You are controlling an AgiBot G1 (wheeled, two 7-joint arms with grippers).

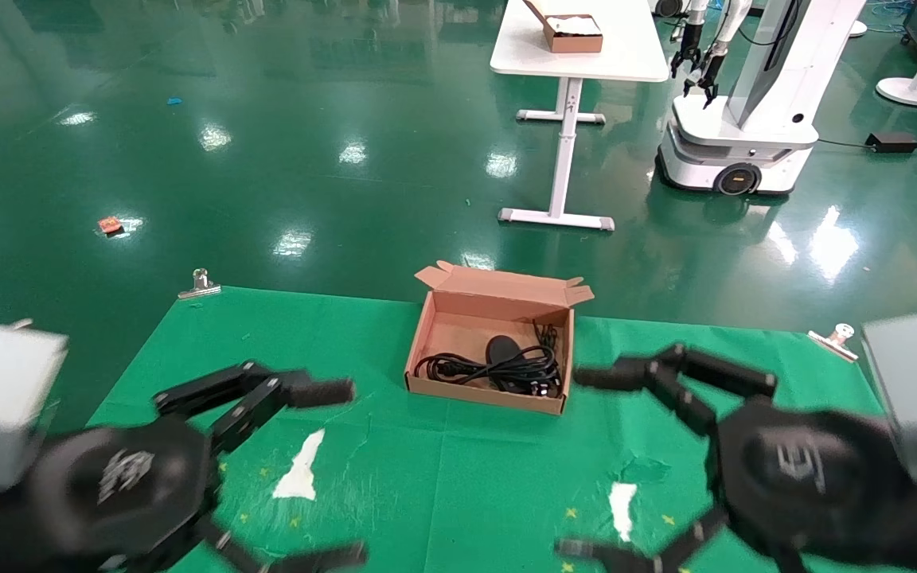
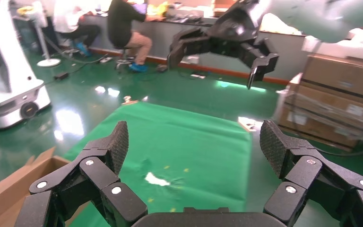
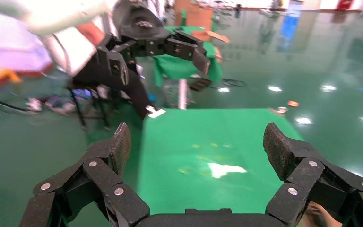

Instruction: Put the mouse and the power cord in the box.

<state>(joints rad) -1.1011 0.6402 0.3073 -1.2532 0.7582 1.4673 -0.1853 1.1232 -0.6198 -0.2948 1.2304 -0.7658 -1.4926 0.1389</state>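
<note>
The green cloth (image 1: 490, 477) covers the table. The box (image 1: 435, 338) sits at its far edge, mid-width, holding the cord (image 1: 466, 368) and mouse (image 1: 501, 348). Near the front edge, the left gripper (image 1: 347, 469) and right gripper (image 1: 574, 461) hover empty, fingers spread wide.

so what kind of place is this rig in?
Looks like a robotics lab or test hall: glossy green floor, a second wheeled robot by a white table, people at desks along the wall, and a clipped-down green cloth as the work surface.
</note>
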